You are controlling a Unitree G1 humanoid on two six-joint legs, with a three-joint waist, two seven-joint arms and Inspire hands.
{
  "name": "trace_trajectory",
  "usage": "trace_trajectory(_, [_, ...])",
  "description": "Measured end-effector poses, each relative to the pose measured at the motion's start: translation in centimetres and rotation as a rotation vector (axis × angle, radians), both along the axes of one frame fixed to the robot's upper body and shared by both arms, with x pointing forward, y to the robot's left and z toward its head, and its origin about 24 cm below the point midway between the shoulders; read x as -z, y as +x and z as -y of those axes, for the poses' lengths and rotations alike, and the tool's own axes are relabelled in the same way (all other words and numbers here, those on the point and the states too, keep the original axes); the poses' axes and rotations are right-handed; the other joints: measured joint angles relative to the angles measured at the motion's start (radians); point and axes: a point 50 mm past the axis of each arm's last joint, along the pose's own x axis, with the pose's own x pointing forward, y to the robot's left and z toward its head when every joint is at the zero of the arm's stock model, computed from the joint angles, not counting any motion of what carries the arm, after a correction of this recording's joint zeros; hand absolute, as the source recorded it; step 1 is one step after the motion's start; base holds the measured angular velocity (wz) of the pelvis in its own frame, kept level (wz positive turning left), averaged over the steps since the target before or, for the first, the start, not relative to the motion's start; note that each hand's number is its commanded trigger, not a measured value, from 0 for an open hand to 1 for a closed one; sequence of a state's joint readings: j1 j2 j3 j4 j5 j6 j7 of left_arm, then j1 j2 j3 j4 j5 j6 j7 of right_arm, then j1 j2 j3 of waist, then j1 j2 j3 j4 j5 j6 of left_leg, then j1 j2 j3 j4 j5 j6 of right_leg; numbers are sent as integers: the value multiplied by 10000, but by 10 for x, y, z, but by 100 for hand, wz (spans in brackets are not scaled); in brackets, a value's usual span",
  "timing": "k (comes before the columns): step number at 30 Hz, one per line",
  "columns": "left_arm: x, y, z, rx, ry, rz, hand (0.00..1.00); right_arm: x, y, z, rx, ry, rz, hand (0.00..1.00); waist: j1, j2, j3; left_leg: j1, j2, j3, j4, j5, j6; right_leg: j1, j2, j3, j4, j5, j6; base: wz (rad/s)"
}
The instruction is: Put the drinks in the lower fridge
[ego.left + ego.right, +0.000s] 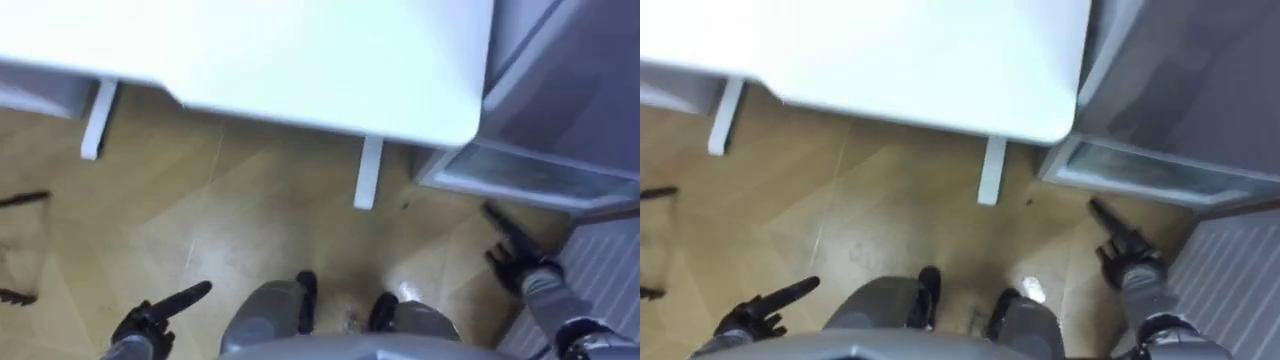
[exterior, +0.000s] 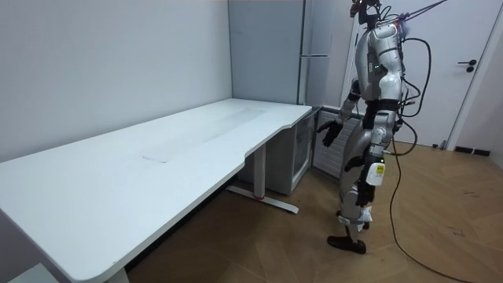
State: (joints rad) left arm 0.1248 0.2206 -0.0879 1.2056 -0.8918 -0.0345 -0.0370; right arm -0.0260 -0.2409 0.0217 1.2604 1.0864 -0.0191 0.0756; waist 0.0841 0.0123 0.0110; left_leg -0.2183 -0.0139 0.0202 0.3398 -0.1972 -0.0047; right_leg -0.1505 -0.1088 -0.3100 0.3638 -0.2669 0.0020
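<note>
Currently we stand on the wooden floor [image 1: 250, 225] at the long front side of the white table [image 1: 300, 60], near its right end, with one of its white legs [image 1: 368, 172] just ahead of our feet. In the room view we are upright, facing the corner where the table end meets the grey cabinets.

1. Left hand [image 1: 150, 318]: low at the lower left of the eye views, above the floor. It is released, fingers straight and pointing forward and to the right. It holds nothing.
2. Right hand [image 1: 520, 262]: at the right of the eye views, beside the grey cabinet front. It is released, fingers straight and pointing forward. It holds nothing and touches nothing.
3. Lower fridge [image 2: 303, 157]: a low unit with a glazed front, set just beside the table end under the tall grey cabinet [image 2: 267, 47]. In the eye views its framed front lies at the upper right, ahead of the right hand and apart from it. We cannot tell from these views whether its door is ajar.

A white door [image 2: 479, 71] stands at the room view's right, behind us.
</note>
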Motion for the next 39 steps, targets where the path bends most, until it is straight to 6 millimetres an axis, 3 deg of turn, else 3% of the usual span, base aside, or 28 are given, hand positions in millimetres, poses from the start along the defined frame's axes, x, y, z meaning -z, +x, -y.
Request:
trace_trajectory(3, [2,-11,7,143,-133,-190,0,9,-36,-8,-270,185,-1035,0,-195,-180,-98,779,6,63,-435,-1,-1,851,106,32,-609,93,86,-5])
trace_trajectory(7, [2,-23,6,331,20,-474,0,11,-51,-8,-1106,-245,-1714,0,-434,-231,-91,1276,14,82,-677,-3,-1,1372,169,20,-931,165,115,-3])
trace_trajectory(10, [1,-25,3,251,153,-498,0,9,-42,-9,-2413,-859,-1812,0,-526,-228,-37,1639,47,199,-859,-3,0,1520,203,186,-930,167,111,-15])
trace_trajectory(16, [0,-19,3,384,287,-286,0,-11,1,-3,-3729,-2849,-818,0,-591,-212,-41,1971,116,587,-1072,-3,33,1576,293,632,-1034,213,122,-18])
trace_trajectory(19, [0,-23,1,-3,310,-292,0,-30,23,1,-4167,-4259,-110,0,-736,-271,-58,2179,109,621,-1174,-2,36,1705,308,734,-1075,230,127,-8])
trace_trajectory(21, [0,-26,1,195,386,-361,0,-58,47,4,-4142,-5733,1020,0,-804,-280,-55,2269,126,756,-1238,-2,36,1705,341,905,-1075,234,121,-18])
trace_trajectory(23, [-1,-28,1,281,454,-435,0,-71,57,5,-4069,-6547,1196,0,-788,-341,-61,2417,159,895,-1352,0,33,1706,387,1102,-1075,246,105,-25])
trace_trajectory(28, [-1,-28,-3,107,627,-448,0,-87,54,9,-3555,-8114,988,0,-1072,-382,-39,2507,160,1071,-1440,-1,32,1683,381,1215,-999,247,104,-15])
trace_trajectory(30, [-2,-28,-6,-118,812,-478,0,-115,65,22,-2265,-9252,1854,0,-1082,-468,-13,2664,175,1179,-1513,-1,32,1725,400,1393,-940,247,104,-25])
trace_trajectory(33, [-4,-27,-10,-179,993,-346,0,-147,71,37,-1222,-11009,2661,0,-1291,-683,-54,2747,180,1185,-1528,-1,31,1866,424,1420,-1088,252,98,-2])
trace_trajectory(37, [-3,-31,-9,-186,931,-482,0,-158,65,51,-239,-11909,2439,0,-1346,-939,-48,2775,201,1197,-1526,-7,23,1868,447,1416,-1118,284,88,-2])
trace_trajectory(39, [-2,-33,-7,-170,817,-604,0,-158,58,57,293,-12102,2091,0,-1392,-860,-77,2645,269,1174,-1525,-78,27,1857,520,1341,-1316,447,103,4])
